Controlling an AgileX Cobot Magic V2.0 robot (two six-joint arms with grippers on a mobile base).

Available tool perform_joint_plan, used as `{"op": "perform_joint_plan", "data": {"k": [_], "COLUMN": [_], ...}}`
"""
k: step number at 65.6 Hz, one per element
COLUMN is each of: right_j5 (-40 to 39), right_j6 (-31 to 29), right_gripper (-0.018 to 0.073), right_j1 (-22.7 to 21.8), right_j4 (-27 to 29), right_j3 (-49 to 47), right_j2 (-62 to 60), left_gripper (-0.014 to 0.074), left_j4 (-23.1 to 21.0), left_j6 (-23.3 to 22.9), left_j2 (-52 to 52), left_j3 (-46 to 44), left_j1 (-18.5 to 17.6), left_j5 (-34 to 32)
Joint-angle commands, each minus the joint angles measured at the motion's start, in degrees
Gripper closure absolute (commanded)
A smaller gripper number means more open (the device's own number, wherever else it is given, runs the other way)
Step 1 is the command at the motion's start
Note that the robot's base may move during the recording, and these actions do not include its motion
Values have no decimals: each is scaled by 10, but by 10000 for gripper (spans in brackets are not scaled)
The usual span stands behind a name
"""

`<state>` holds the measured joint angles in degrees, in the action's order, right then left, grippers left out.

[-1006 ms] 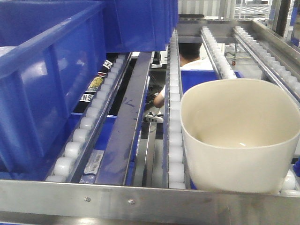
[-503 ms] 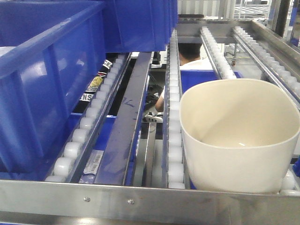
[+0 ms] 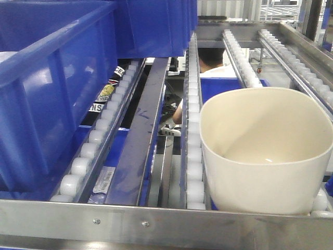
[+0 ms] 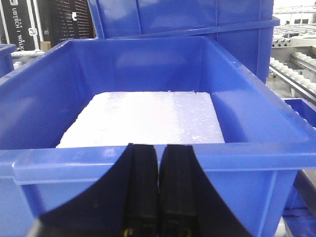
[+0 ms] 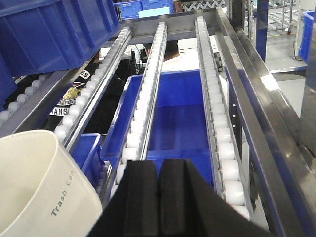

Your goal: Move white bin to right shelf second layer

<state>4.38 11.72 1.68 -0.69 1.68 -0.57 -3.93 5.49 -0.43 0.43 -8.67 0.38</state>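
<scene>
Both grippers, left (image 4: 158, 197) and right (image 5: 158, 202), are closed, empty; bin (image 3: 265, 148), lower right on rollers (image 3: 195, 156), might roll.

Left end effector (image 4: 158, 187) and right end effector (image 5: 158, 197) both closed, empty.

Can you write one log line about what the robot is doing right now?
bin: on roller shelf, upright, empty | left fingers: shut, empty, facing blue crate | right fingers: shut, empty, beside bin

Bin (image 3: 265, 151) on roller rails (image 3: 193, 130) at right, behind front lip (image 3: 156, 221); crate (image 3: 52, 99) at left.
</scene>
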Motion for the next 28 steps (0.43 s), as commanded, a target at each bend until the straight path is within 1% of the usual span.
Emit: {"op": "perform_joint_plan", "data": {"k": [1, 28], "right_j5": [-47, -47], "right_j6": [-2, -2], "right_gripper": [504, 504], "right_j1": [-4, -4], "right_j4": [-3, -3], "right_j3": [-9, -9], "right_j2": [-12, -12], "left_gripper": [512, 512], "left_j4": [-3, -3], "left_j6": [-4, -4], "left_j2": [-8, -8], "left_j3": [19, 19], "left_j1": [-1, -1], "left_j5": [-50, -50]}}
